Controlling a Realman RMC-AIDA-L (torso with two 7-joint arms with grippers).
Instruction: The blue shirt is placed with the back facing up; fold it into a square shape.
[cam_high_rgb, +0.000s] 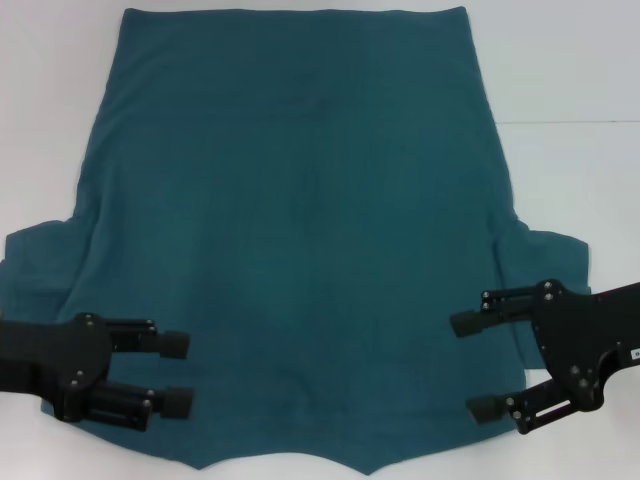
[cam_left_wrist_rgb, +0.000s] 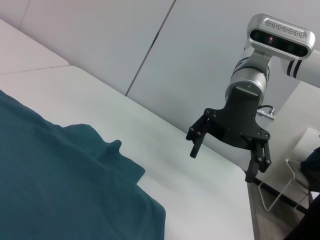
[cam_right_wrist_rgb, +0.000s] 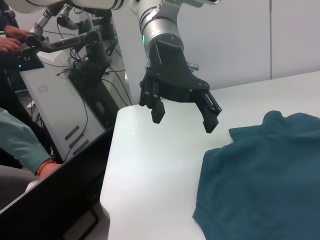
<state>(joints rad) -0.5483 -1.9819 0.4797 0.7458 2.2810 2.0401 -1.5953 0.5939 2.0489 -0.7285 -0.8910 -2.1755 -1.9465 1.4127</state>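
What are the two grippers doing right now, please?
Left gripper: open, holding nothing, over the near left part of the blue shirt.
Right gripper: open, holding nothing, over the shirt's near right edge.

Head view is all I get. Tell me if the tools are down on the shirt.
Observer: No. The right wrist view shows the left tool open in the air, above the table and clear of the shirt.
Operator: Now the right one.
Observer: The left wrist view shows the right tool open too, hanging above the table edge, touching nothing.
Operator: Report anything beside the table.
Observer: A person's arm in a teal sleeve sits by an equipment rack on the left tool's side.
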